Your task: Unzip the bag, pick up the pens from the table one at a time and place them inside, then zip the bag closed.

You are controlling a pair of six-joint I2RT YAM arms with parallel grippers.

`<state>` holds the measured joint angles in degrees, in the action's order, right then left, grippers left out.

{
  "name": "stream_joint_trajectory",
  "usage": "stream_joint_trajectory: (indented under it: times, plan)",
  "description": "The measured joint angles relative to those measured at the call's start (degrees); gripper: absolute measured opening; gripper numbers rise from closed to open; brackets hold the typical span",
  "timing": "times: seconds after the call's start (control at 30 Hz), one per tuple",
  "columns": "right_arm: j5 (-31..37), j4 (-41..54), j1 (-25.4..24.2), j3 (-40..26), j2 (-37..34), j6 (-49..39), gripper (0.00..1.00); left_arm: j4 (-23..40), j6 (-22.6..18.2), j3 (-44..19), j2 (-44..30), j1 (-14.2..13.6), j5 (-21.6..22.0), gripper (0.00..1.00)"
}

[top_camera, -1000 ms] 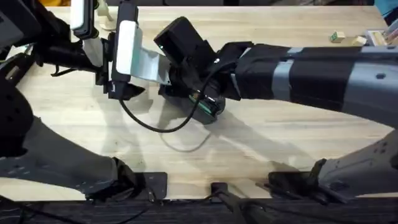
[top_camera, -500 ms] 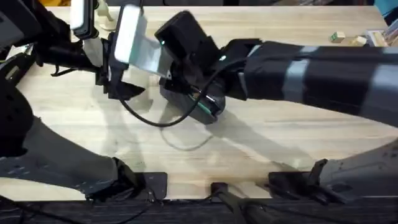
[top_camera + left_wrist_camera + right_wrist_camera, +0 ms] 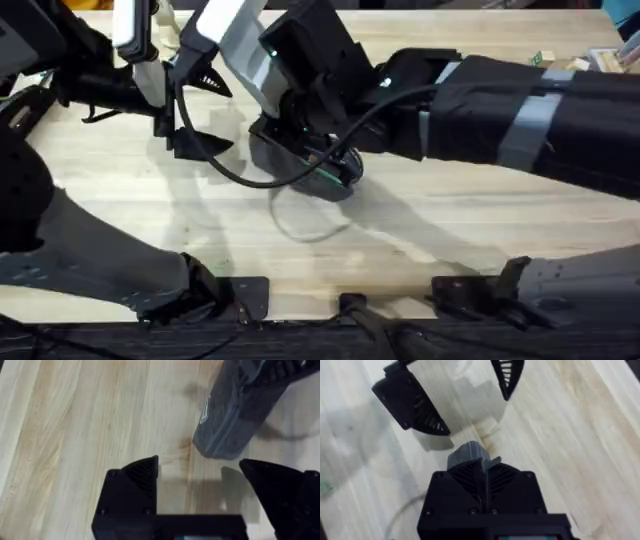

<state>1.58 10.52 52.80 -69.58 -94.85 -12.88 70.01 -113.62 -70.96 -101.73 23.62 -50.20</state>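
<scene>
Above the table (image 3: 75, 415), left hand (image 3: 200, 480) spread, right hand (image 3: 482, 467) clamped on the bag (image 3: 235, 415).

Overhead view, far corner at about 2 o'clock: a few small loose items lie close together. The nearest to centre is a small pale cube (image 3: 541, 60) with a green mark on its upper face. Just beside it, toward 3 o'clock, sits a plain light wooden block (image 3: 578, 65), slightly apart from the cube. Next along, at the frame's edge, is a pale flat item (image 3: 607, 60), cut off and too small to identify. At about 11 o'clock, by the far edge, a small beige object (image 3: 165, 14) is partly hidden; its kind cannot be told.
</scene>
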Motion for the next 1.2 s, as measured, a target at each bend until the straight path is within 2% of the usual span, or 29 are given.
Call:
stream_joint_trajectory:
  times: [0.4, 0.53, 0.7, 0.87, 1.07, 1.2]
  plan:
    - [-4.0, -0.3, 0.0, 0.0, 0.0, 3.6, 0.030, 5.9, 0.0, 0.0, 0.0, -0.2, -5.0, 0.994]
    - [-4.2, -0.3, 0.0, 0.0, 0.0, 3.8, 0.031, 7.6, 0.0, 0.0, 0.0, -1.5, -5.5, 0.994]
    - [-4.2, -0.3, 0.0, 0.0, 0.0, 3.9, 0.031, 7.7, 0.0, 0.0, 0.0, -5.0, -5.3, 0.993]
    - [-4.2, -0.3, 0.0, 0.0, 0.0, 4.0, 0.030, 7.3, 1.0, 0.0, 0.0, -8.1, -2.4, 0.993]
    - [-4.2, -0.5, 0.0, 0.0, 0.0, 3.9, 0.031, 6.7, 1.6, -0.1, -0.4, -9.5, -0.5, 0.993]
    - [-4.2, -0.6, 0.0, 0.0, 0.0, 3.9, 0.031, 6.3, 1.6, -0.1, -3.4, -9.7, -0.5, 0.993]
